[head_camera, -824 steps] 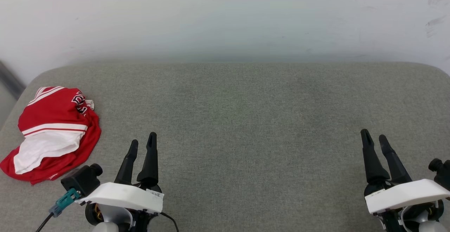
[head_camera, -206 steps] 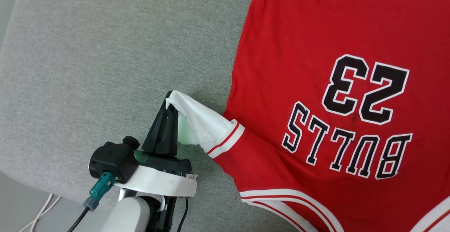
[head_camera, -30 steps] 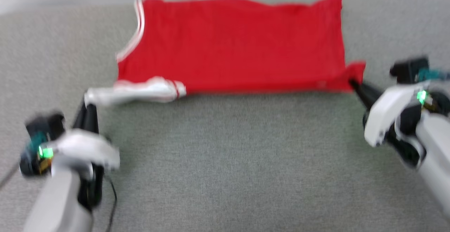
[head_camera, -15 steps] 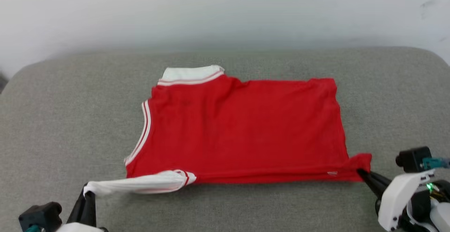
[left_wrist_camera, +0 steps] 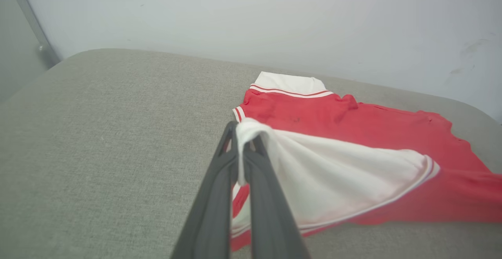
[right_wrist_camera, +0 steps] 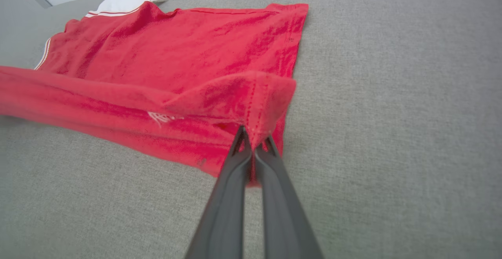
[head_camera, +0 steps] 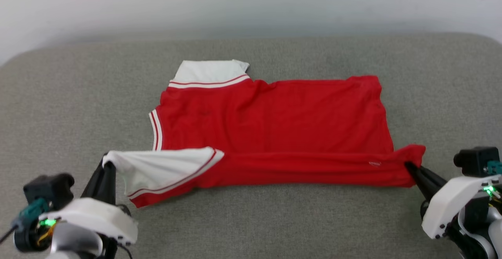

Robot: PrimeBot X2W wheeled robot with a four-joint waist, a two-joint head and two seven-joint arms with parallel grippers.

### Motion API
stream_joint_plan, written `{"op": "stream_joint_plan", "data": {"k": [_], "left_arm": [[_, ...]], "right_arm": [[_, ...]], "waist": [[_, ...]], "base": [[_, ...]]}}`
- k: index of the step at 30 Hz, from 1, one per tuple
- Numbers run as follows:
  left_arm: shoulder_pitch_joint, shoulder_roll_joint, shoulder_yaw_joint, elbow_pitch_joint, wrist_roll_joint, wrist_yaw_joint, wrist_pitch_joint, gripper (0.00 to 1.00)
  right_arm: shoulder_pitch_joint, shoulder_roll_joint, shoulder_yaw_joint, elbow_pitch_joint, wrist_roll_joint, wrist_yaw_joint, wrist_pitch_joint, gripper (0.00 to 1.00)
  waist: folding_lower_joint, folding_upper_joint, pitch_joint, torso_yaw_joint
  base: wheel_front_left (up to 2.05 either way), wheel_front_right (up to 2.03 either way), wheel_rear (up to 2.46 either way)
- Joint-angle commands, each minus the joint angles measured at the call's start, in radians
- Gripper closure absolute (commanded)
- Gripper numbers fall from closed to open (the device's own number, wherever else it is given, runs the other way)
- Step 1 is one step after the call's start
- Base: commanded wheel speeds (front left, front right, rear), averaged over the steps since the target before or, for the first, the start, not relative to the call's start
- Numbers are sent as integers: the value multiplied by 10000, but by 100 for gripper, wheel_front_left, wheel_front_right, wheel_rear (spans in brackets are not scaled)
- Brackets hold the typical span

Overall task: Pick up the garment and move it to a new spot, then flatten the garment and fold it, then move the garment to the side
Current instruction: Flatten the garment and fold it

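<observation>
Presently the garment [head_camera: 274, 133] lies spread across the middle of the head view on a grey fabric cushion [head_camera: 274, 219], plain red face up, with its near long edge raised at both ends. At the lower left of that view the left gripper [head_camera: 106, 164] has its fingers pressed together on the tip of the near white sleeve [head_camera: 157, 168]. The left wrist view confirms the hold: white cloth is clamped between the two dark fingers near their tips and drapes over the right-hand one. The sleeve is drawn out to the left of the red body, and its striped trim [head_camera: 184, 176] runs slantwise along its lower right border. At the lower right of the head view the right gripper [head_camera: 408, 166] has its fingers pressed together on the near hem corner [head_camera: 411, 153]. The right wrist view shows that corner lifted off the cushion and folded over the fingertips. Between the two held points the near edge forms a rolled red band; a small white tag [head_camera: 374, 164] sits on it close to the right gripper. The second white sleeve [head_camera: 210, 70] lies flat at the upper left of the garment. A pale wall [head_camera: 251, 4] crosses the top of the frame.
</observation>
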Motion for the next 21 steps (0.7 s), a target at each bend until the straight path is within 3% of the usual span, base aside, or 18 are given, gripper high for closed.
{"op": "stream_joint_plan", "data": {"k": [1,6,15,16,17,18,19,21], "left_arm": [[-518,-21,-29,346,-95,-162,-16,100],[-1999,-143,-267,1743,-153,-643,-50,100],[-3600,-528,-726,4240,-332,-1500,-305,100],[-3736,-562,-776,4488,-336,-1587,-309,100],[-3839,-600,-804,4745,-410,-1673,-253,87],[-3945,-656,-826,4977,-451,-1747,-256,54],[-4041,-669,-843,5190,-458,-1791,-296,0],[-4122,-692,-838,5380,-491,-1866,-336,0]], "right_arm": [[-251,142,-172,-153,-258,-16,136,100],[-976,579,-363,-134,-836,-14,457,100],[-1925,934,79,1153,-1123,-14,468,100],[-1959,977,125,1346,-1101,-14,419,93],[-2018,972,207,1506,-1144,-14,385,72],[-2098,951,298,1636,-1211,-14,262,51],[-2126,978,363,1782,-1211,-14,195,3],[-2157,1016,416,1936,-1164,-16,148,0]], "waist": [[1,0,516,-80],[1,0,1313,-155],[1,0,2111,-208],[1,0,2135,-216],[1,0,2164,-231],[1,0,2180,-243],[1,0,2185,-262],[1,0,2183,-278]], "base": [[0,0,0],[0,0,0],[0,0,0],[0,0,0],[0,0,0],[0,0,0],[0,0,0],[0,0,0]]}}
